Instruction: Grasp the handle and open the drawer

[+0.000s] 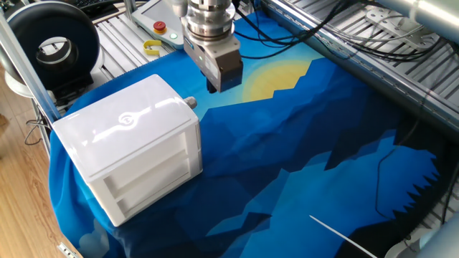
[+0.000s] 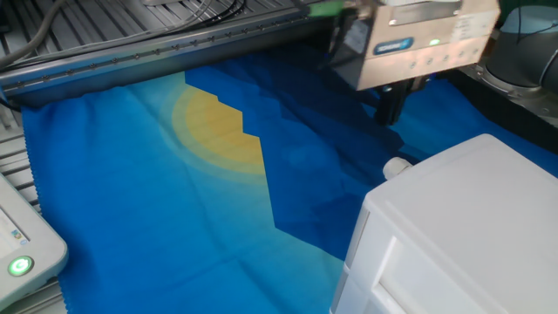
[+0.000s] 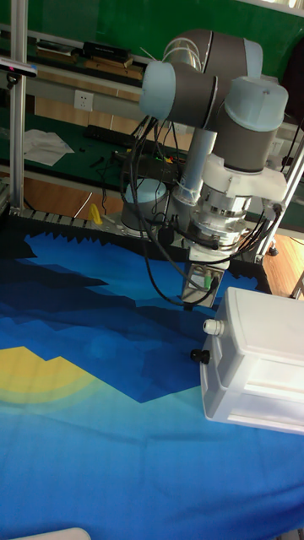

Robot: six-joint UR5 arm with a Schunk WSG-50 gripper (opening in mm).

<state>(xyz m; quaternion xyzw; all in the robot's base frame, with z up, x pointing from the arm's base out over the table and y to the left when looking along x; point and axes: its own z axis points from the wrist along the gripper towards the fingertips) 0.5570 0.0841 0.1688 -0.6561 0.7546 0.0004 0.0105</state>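
the gripper (image 1: pixel 213 87) hangs above the blue cloth (image 1: pixel 301 165) just beyond the white cabinet (image 1: pixel 133 147), clear of the handle (image 1: pixel 190 103) poking from the cabinet's upper corner, drawer shut, and the jaws are nearly shut.
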